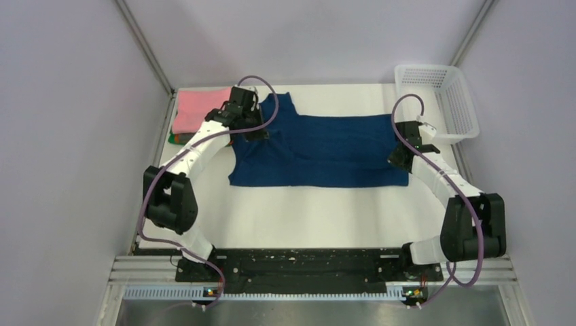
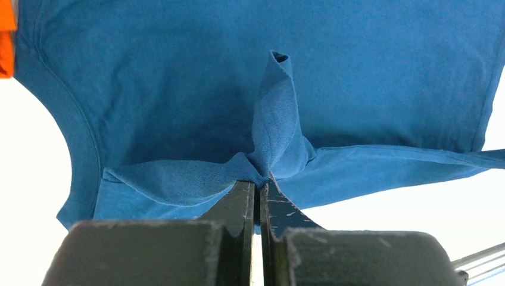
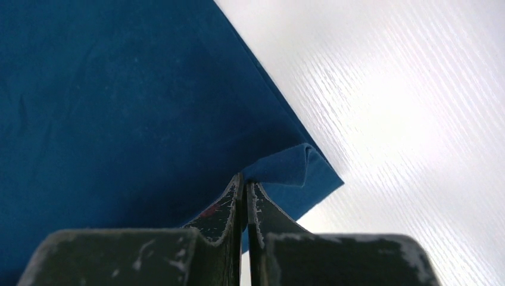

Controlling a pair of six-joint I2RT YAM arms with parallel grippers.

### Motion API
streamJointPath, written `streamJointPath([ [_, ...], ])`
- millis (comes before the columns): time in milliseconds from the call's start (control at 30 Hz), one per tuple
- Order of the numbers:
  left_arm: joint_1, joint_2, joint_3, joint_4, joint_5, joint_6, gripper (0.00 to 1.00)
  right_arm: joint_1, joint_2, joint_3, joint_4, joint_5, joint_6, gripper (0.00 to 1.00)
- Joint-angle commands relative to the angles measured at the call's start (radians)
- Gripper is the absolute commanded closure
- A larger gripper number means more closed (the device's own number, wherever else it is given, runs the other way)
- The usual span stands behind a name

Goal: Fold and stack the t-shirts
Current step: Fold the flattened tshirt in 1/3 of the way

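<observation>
A dark navy t-shirt (image 1: 326, 153) lies spread across the middle of the white table. My left gripper (image 1: 253, 132) is shut on a pinched-up fold of the navy cloth (image 2: 271, 149) near the shirt's left part, beside the neckline. My right gripper (image 1: 401, 159) is shut on the shirt's right corner (image 3: 298, 167), whose edge is slightly lifted. A folded pink t-shirt (image 1: 197, 109) lies at the far left on top of a stack; green and orange edges (image 1: 178, 139) show under it. An orange bit (image 2: 6, 36) shows in the left wrist view.
A white plastic lattice basket (image 1: 441, 102) stands at the far right corner. Bare white table (image 1: 306, 217) runs between the shirt and the arm bases. Grey walls and metal frame posts close in the sides and back.
</observation>
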Motion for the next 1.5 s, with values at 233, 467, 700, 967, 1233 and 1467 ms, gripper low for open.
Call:
streamJointPath([
  [233, 0.075, 0.253, 0.243, 0.084, 0.031, 0.176, 0.76, -0.039, 0.168, 0.155, 0.077, 0.036, 0.001, 0.76],
  [467, 0.132, 0.411, 0.534, -0.034, 0.101, 0.172, 0.01, -0.038, 0.149, 0.191, 0.076, -0.01, -0.056, 0.31],
  [700, 0.074, 0.231, 0.216, 0.112, 0.258, 0.123, 0.01, 0.011, 0.012, 0.037, 0.151, -0.152, -0.088, 0.06],
  [967, 0.027, 0.303, 0.139, 0.166, 0.235, 0.096, 0.01, 0.131, 0.059, -0.037, 0.286, -0.261, -0.145, 0.01],
  [1233, 0.027, 0.506, 0.353, 0.086, 0.135, 0.114, 0.01, 0.133, 0.119, -0.065, 0.311, -0.223, -0.139, 0.01],
  [1467, 0.043, 0.602, 0.543, 0.132, -0.069, 0.111, 0.01, 0.133, 0.131, -0.069, 0.302, -0.179, -0.144, 0.01],
])
